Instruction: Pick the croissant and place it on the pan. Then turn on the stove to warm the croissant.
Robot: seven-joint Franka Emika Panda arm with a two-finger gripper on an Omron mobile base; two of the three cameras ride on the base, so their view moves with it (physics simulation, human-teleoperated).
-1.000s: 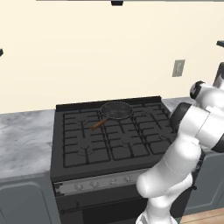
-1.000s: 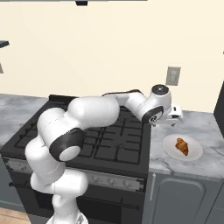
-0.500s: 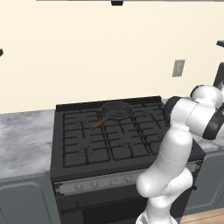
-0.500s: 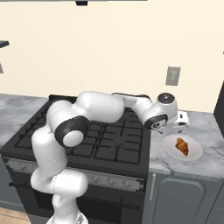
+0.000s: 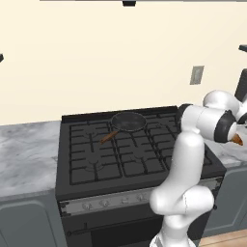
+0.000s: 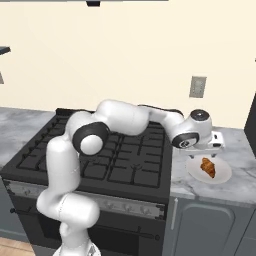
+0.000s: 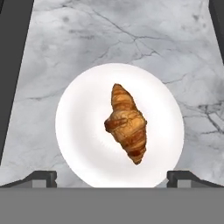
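Marble bench carries a plate at whose centre our open tool hovers over the light, crushable croissant; we have yet to grip its thick middle gently.

white plate, marble counter, wall outlet

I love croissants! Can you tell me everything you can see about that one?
The croissant is a small orange-brown pastry, lumpy and curved, with darker ridged bands and pointed ends. It lies flat near the middle of a round white plate, which sits on the grey marbled counter to the right of the stove. Only the plate touches it. The gripper hangs open above it, fingertips wide apart.
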